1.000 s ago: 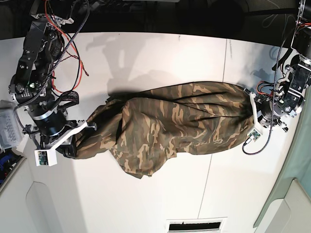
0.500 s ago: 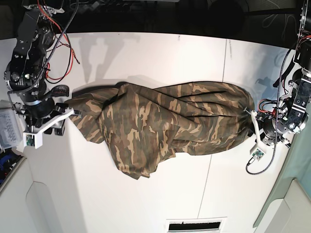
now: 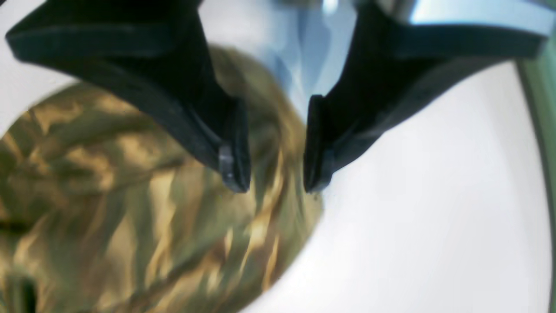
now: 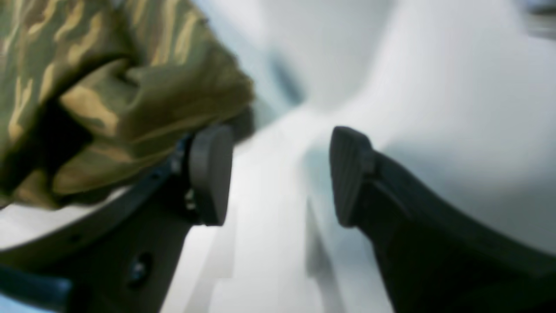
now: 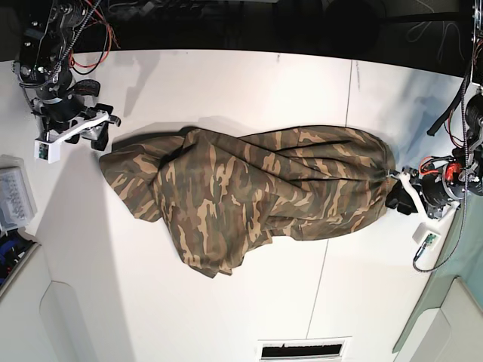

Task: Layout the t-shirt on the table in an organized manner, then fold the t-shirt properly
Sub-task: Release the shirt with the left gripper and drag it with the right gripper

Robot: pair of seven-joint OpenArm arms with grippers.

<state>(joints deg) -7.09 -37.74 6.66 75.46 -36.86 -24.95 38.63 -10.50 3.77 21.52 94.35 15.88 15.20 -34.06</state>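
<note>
The broad matte white worktop (image 5: 249, 83) carries the bunched camouflage-print cloth t-shirt (image 5: 249, 188) centrally; right claw (image 4: 278, 174) at ten o'clock, spread and empty, should regrip an edge while the part-spread left claw (image 3: 273, 148) at three o'clock hovers empty.

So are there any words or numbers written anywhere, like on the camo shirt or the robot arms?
No readable text in any view.
Camouflage-print cloth t-shirt: only olive, brown and tan patches, no words or logo.
Broad matte white table: blank, just a thin dark seam.
Small white camera blocks by the arms: any markings are too small to read.
Both wrist views are blurred; nothing is legible.
</note>
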